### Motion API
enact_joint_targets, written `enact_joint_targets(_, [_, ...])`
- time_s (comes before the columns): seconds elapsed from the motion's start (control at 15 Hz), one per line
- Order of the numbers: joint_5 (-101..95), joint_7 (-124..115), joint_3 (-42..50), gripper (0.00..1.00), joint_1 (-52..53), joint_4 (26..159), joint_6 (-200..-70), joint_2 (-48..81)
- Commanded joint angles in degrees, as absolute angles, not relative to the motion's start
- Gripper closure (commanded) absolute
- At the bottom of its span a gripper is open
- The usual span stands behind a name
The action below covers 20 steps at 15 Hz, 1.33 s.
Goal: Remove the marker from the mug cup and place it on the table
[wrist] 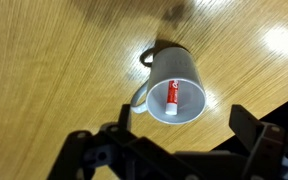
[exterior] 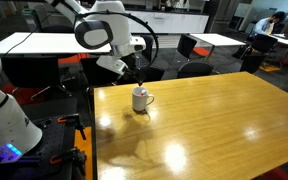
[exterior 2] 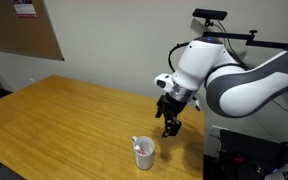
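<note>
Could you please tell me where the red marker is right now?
In the wrist view, the red marker sits inside the white mug, near centre frame, on the wooden table.

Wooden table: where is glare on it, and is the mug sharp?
In an exterior view, the glossy honey-coloured wooden table shows white reflections in its near half; in the wrist view, one bright patch lies top right, while the small white mug and its red marker look sharp.
</note>
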<state>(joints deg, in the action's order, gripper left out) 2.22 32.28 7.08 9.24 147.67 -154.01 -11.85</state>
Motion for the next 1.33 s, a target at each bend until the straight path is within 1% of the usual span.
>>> enact_joint_targets(0.0, [3.13,30.93,5.68,0.00,8.28,147.39,-158.66,-8.92])
enact_joint_targets(0.2, [2.31,28.81,4.68,0.00,7.85,147.35,-161.66,-6.55])
enact_joint_targets(0.27, [2.09,28.37,4.30,0.08,7.76,147.26,-162.37,-5.75])
enact_joint_targets(0.33, [2.05,27.75,3.88,0.22,7.66,147.15,-162.69,-5.03])
enact_joint_targets(0.4, [1.89,27.29,3.36,0.28,7.55,146.92,-162.83,-4.33])
enact_joint_targets(0.47, [2.16,27.00,2.93,0.31,7.56,146.77,-163.15,-3.73])
enact_joint_targets(0.6, [2.88,27.19,2.15,0.35,7.63,146.40,-163.58,-2.65])
enact_joint_targets(0.67, [3.09,27.20,1.77,0.32,7.61,146.14,-163.63,-2.17])
enact_joint_targets(0.8, [3.46,26.88,1.16,0.32,7.42,145.56,-163.71,-1.42])
enact_joint_targets(0.87, [3.71,27.01,0.92,0.33,7.29,145.19,-163.68,-1.14])
enact_joint_targets(0.93, [4.14,27.28,0.70,0.32,7.18,144.79,-163.60,-0.85])
enact_joint_targets(1.2, [7.07,28.80,0.08,0.37,6.59,142.70,-162.77,0.75])
enact_joint_targets(1.27, [7.74,28.90,-0.18,0.41,6.35,142.21,-162.60,1.21])
